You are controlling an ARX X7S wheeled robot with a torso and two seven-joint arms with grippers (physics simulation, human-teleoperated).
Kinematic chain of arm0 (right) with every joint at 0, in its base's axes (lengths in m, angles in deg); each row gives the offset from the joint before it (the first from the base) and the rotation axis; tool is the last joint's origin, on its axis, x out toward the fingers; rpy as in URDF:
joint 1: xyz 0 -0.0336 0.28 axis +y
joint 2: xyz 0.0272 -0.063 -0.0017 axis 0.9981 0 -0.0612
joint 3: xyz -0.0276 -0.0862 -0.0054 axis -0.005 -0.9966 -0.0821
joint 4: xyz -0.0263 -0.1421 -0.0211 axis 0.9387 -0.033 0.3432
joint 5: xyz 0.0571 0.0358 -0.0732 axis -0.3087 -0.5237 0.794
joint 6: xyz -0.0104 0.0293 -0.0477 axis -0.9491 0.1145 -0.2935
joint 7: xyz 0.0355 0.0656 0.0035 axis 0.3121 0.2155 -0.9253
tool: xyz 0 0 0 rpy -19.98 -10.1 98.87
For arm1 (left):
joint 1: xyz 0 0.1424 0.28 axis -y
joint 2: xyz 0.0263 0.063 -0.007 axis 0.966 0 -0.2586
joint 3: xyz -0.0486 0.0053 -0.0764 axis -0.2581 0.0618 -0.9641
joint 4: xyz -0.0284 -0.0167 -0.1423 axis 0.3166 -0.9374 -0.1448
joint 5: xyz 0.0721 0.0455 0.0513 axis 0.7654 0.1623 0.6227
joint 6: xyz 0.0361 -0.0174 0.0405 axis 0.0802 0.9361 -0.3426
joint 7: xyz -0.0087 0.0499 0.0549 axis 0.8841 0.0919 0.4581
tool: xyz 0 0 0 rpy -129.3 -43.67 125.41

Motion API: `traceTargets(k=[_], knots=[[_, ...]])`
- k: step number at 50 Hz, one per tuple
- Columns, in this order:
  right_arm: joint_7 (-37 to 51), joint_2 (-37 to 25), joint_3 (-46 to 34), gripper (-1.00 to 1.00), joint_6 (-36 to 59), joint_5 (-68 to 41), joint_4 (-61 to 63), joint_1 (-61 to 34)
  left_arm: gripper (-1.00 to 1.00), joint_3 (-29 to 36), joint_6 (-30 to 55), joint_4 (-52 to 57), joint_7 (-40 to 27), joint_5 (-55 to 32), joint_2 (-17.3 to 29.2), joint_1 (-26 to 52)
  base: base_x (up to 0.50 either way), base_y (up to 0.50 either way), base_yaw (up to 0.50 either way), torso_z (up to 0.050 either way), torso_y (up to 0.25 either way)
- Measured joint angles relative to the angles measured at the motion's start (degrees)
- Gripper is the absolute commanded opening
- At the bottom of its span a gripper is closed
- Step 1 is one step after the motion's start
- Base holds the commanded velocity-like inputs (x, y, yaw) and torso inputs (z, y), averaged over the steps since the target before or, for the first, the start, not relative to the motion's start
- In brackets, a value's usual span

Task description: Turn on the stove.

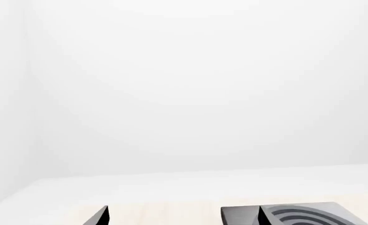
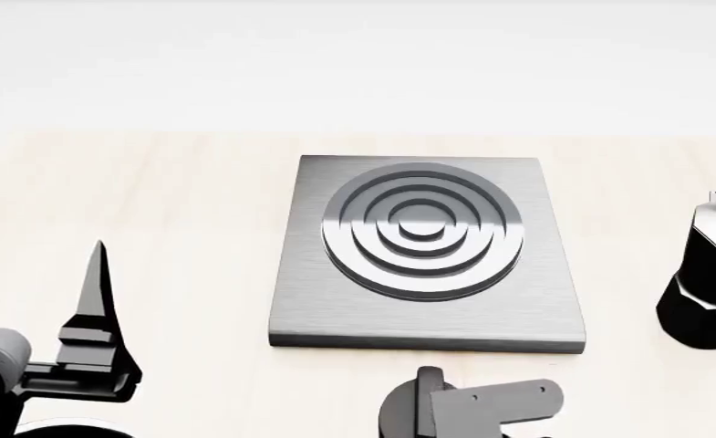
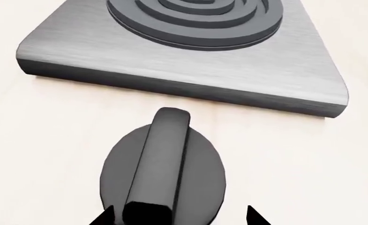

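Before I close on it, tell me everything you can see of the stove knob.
The knob is a small black matte disc with a raised straight ridge across its top, pointing toward the stove plate. It sits flat on the pale wooden table, just in front of the plate's near edge, apart from it. The right gripper is right at it, open, one finger showing on each side of the ridge's near end; contact isn't clear. In the head view the arm mostly hides it.

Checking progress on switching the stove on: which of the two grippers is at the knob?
The right gripper: its open fingertips flank the black knob in front of the stove plate. The left gripper hangs off to the side.
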Motion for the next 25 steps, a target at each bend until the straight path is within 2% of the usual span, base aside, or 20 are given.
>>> traceTargets(k=[25], knots=[[2.4,-0.5,1.3,1.00,-1.1,-0.1,-1.4,0.3,1.00,0.5,-0.2,-0.2,-0.4,-0.3,0.3,0.1,0.00,0.00,0.00,0.000,0.000]])
